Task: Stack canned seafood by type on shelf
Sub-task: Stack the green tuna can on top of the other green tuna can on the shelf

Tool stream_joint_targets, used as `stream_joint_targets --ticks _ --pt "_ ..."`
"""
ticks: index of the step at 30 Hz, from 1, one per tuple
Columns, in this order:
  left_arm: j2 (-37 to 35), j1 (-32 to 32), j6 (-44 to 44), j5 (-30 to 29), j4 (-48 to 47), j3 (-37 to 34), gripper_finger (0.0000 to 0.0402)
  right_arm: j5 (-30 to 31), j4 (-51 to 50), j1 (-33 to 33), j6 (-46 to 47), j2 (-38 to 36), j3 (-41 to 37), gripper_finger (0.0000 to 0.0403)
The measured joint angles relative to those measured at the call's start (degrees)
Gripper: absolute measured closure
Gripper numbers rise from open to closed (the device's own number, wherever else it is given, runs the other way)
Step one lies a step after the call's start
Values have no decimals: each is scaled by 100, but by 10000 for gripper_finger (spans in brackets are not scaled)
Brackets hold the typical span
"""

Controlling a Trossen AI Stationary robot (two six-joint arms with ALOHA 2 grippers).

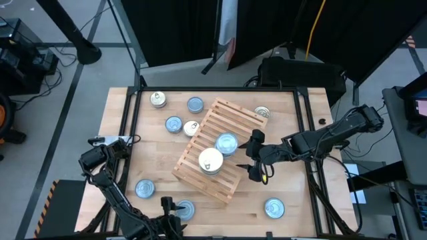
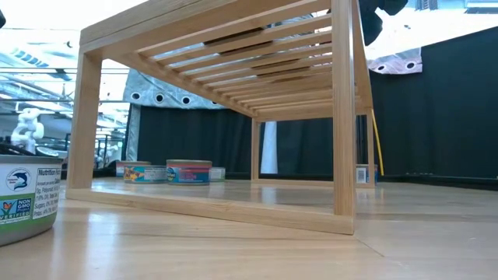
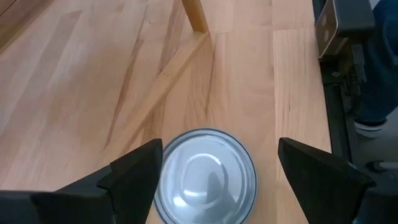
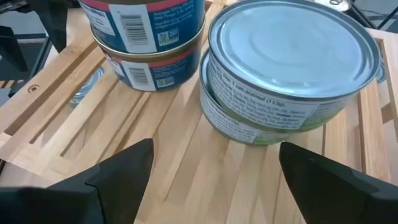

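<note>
The table (image 1: 287, 143) carries the slatted shelf (image 1: 200, 160), set askew, bearing two tin stacks (image 1: 219, 152). The right gripper (image 1: 255, 155) hovers released beside them. The left gripper (image 1: 172, 208) hovers released above a blue-topped tin (image 1: 185, 210) near the table's front edge.

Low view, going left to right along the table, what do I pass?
Big near tin with the nutrition label → shelf's left leg → far tins seen under the shelf → shelf's right front leg
</note>
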Motion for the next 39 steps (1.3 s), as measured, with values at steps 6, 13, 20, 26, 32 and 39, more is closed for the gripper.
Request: stream_joint_targets --ticks 6,13,20,26,32,39 --pt "0 5 1 1 0 0 75 -1 42 -33 -37 -4 2 66" --pt "0 5 -5 0 16 2 75 0 268 -13 -41 -4 2 67" --pt "0 -13 -10 -3 13 2 75 1 401 -15 -32 -4 2 67" --pt "2 -41 -14 -18 11 2 75 3 428 29 28 -4 2 67" --pt "2 -266 -83 -43 -53 2 76 -10 386 467 665 -96 2 67" --pt "2 -599 -1031 37 -990 -132 134 360 423 1496 1314 -111 2 67"
